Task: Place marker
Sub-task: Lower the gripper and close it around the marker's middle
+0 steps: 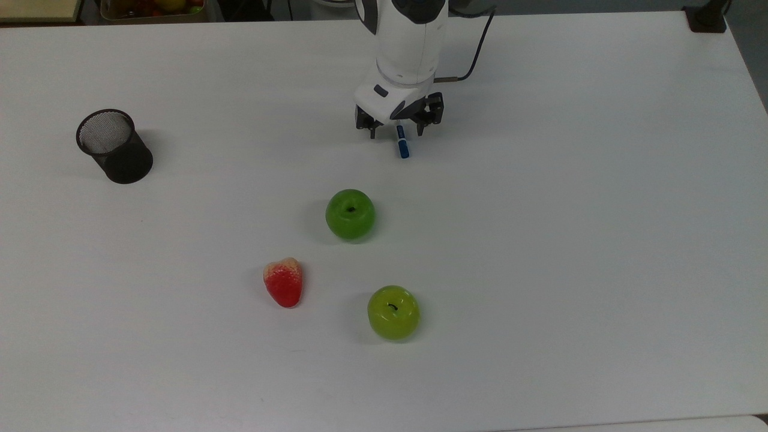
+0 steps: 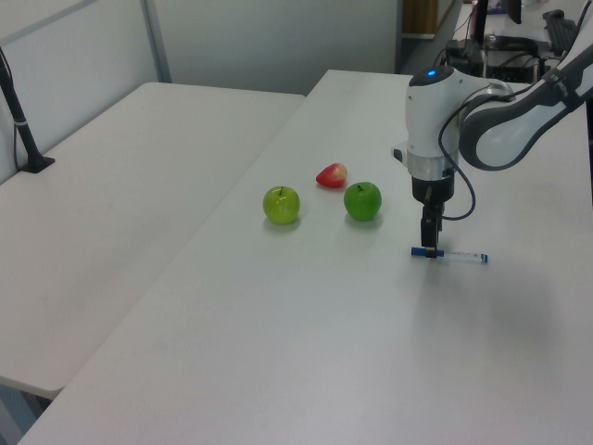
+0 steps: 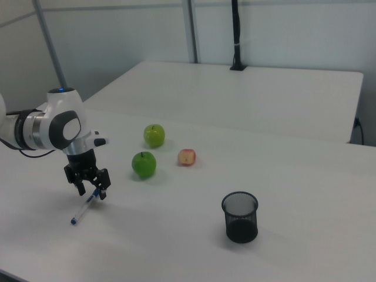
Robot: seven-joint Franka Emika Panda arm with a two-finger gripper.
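The marker point(image 1: 402, 146) is lying flat on the white table point(image 1: 540, 240), its blue cap pointing toward the darker green apple point(image 1: 350, 214). The gripper point(image 1: 395, 131) is straddling its barrel with fingers spread apart, not clamping it. A strawberry point(image 1: 284, 282) and a lighter apple point(image 1: 393, 312) are sitting farther off. The black mesh cup point(image 1: 114, 146) is standing upright, holding nothing, well apart at the top view's left.
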